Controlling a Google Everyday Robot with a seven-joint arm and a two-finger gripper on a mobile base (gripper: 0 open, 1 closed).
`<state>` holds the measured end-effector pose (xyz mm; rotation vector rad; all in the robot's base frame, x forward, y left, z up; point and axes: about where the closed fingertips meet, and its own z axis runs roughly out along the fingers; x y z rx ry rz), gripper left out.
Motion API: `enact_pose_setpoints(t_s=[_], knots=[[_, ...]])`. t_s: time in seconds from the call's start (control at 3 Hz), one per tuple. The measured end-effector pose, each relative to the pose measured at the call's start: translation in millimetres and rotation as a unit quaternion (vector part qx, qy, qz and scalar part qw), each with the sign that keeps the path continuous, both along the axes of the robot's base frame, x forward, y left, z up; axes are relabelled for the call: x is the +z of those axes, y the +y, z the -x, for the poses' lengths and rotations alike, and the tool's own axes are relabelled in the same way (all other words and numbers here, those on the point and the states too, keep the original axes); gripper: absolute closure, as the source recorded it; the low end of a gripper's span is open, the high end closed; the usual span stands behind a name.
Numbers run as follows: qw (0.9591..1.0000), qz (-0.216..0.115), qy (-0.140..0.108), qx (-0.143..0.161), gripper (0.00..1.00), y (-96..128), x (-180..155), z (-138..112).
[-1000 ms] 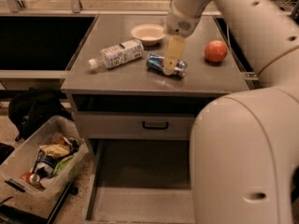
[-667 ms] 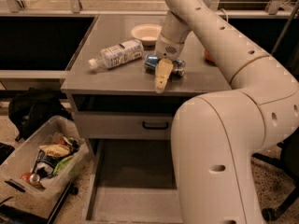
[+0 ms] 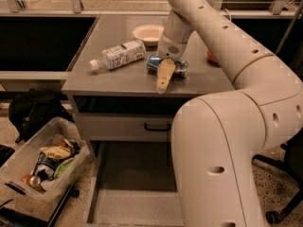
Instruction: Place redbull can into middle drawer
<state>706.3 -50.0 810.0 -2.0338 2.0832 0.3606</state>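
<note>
Warm, yellowish light comes down from overhead, and the room feels rather dim. The grey counter (image 3: 118, 82) takes the light evenly, with a soft pale sheen towards its back edge. The claw (image 3: 165, 73) hangs low over the front middle of the counter, right at the redbull can (image 3: 180, 68), whose blue metal catches a faint glint. The cream arm (image 3: 222, 37) is the brightest thing here, lit along its upper side and greying underneath. Beneath the counter's lip the open slot is nearly black. The middle drawer (image 3: 132, 207), standing open low down, is paler at the front of its floor and murky towards the back. The recess (image 3: 38, 41) to the left lies in deep shadow.
</note>
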Motion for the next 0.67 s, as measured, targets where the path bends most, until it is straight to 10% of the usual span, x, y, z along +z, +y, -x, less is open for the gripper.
enact_pose_setpoints(t_s=[0.67], knots=[[1.0000,0.000,0.000,0.000,0.65,0.0,0.0,0.0]])
